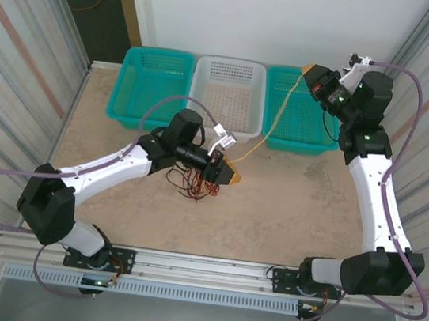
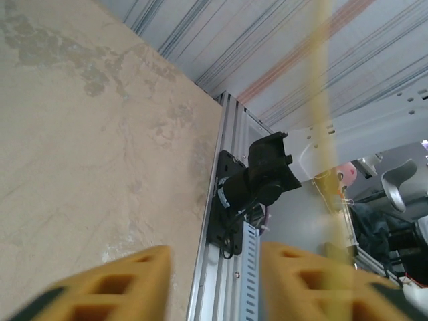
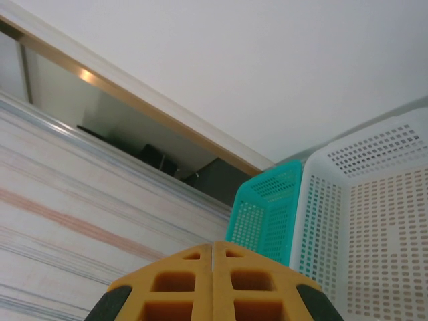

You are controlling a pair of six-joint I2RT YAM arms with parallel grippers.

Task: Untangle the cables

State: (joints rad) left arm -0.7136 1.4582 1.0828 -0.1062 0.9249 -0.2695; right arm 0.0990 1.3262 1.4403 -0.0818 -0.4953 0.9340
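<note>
From above, the thin yellow cable [image 1: 269, 128] runs from my right gripper [image 1: 313, 76], clenched on it, to the red-and-black cable tangle [image 1: 191, 183] on the beige bench [image 1: 296, 204]; the left wrist camera shows my left gripper [image 2: 214, 271] released.

Robot lab: alu frame [image 1: 208, 265], ribbed walls [image 1: 24, 38].

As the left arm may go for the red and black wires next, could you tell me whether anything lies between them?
Nothing visible does. The left gripper sits open well above the red and black wires on the table. The yellow cable leads away toward the right gripper, on the other side.
</note>
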